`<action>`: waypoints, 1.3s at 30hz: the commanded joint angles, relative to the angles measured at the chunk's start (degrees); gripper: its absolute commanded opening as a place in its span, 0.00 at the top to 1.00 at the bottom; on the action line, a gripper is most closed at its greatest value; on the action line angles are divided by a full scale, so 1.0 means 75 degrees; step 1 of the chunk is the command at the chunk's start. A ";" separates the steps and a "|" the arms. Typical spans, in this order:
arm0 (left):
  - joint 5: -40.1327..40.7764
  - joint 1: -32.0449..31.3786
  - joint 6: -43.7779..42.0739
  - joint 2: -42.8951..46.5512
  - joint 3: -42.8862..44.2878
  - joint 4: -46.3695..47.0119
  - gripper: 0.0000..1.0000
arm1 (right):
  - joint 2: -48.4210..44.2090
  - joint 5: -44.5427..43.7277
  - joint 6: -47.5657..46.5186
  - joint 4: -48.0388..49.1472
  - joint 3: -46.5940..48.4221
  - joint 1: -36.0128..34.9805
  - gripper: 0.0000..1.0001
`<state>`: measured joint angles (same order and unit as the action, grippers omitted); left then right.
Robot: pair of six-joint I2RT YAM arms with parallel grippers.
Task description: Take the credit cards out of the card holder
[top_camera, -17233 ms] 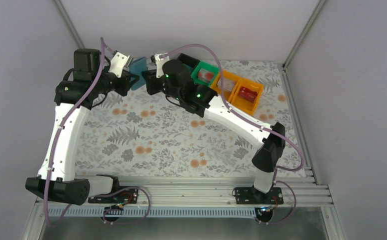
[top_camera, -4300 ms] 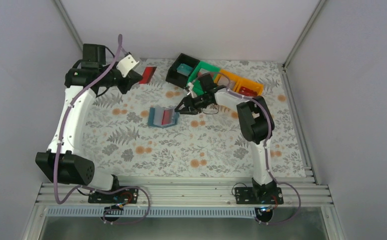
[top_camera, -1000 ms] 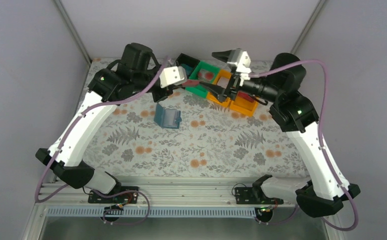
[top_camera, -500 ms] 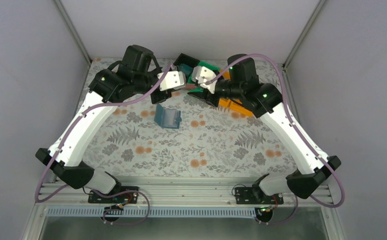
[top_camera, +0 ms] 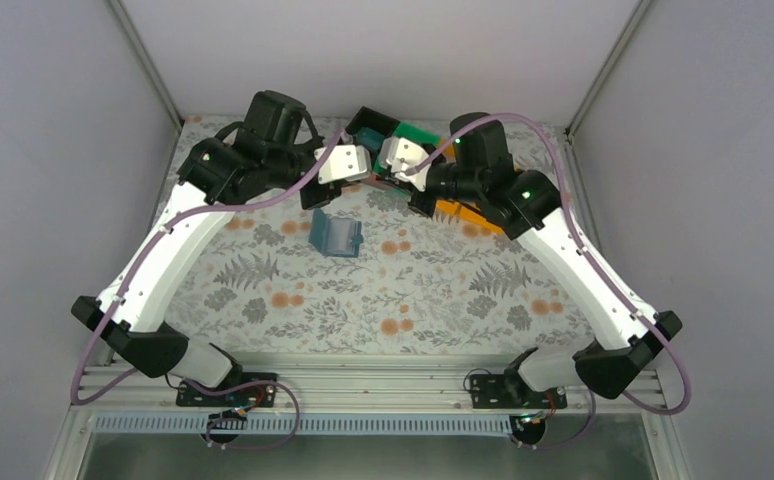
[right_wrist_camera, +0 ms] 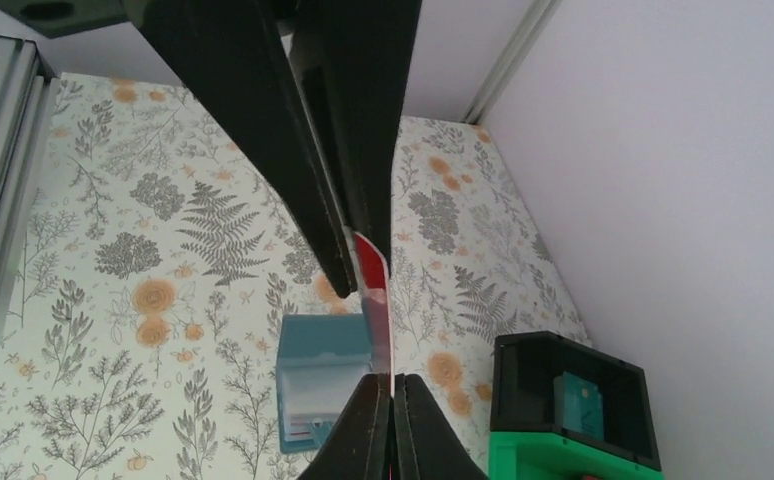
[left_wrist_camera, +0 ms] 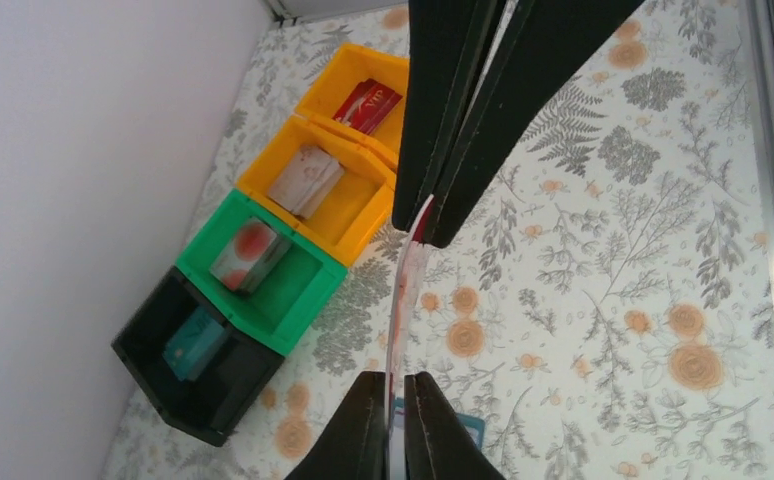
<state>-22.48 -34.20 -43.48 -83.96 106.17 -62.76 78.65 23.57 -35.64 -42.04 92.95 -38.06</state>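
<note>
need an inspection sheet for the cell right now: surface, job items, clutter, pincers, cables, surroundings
Surface: floral-print tablecloth, lying flat.
Job's things: soft blue-teal bifold card holder on the cloth, lighter inner side up; thin red-and-white plastic card held in the air, edge-on to both wrist cameras; teal card in the black plastic bin, pale red-spotted card in the green plastic bin, pale card and red card in the two yellow-orange plastic bins.
Clutter: nothing seen.
Pincers: left pincer slightly open and right pincer shut on the card, at opposite ends.
Cables: purple cable along each arm, clear of the card.
Surroundings: plain pale walls, aluminium frame posts.
</note>
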 commanded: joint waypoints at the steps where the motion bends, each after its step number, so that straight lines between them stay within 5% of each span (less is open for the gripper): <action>1: 0.0040 -0.0086 0.0481 0.0092 -0.0053 0.0312 0.65 | -0.0312 -0.0987 0.0045 0.0432 -0.0537 -0.0042 0.96; 3: 0.0622 -0.0007 0.0872 0.0155 -0.0351 0.0720 0.03 | -0.0540 -0.2026 -0.0065 0.0759 -0.1050 0.0002 0.96; 4: 0.0842 0.0072 0.1021 0.0201 -0.0565 0.0919 0.01 | -0.0613 -0.2639 -0.0135 0.0916 -0.1350 0.0070 0.96; 9: 0.1097 0.1193 0.1773 0.0593 -0.1962 0.2245 0.00 | -0.0768 -0.5399 -0.0388 0.1666 -0.2418 0.1132 0.96; 15: 0.1383 0.2283 0.2560 0.0559 -0.3269 0.3487 0.00 | -0.0312 -0.5872 -0.1473 0.2562 -0.3309 0.2579 0.96; 28: 0.0964 0.2566 0.2805 0.0374 -0.4156 0.4000 0.00 | 0.1589 -0.5329 -0.2186 0.4062 -0.3490 0.4119 0.96; 39: 0.0979 0.2625 0.2717 0.0157 -0.4108 0.3940 0.00 | 0.2826 -0.4694 -0.2211 0.4485 -0.3288 0.4145 0.96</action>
<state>-14.68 -15.09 -23.11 -82.46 74.65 -34.33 97.14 -12.43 -50.98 -11.51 66.65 -6.74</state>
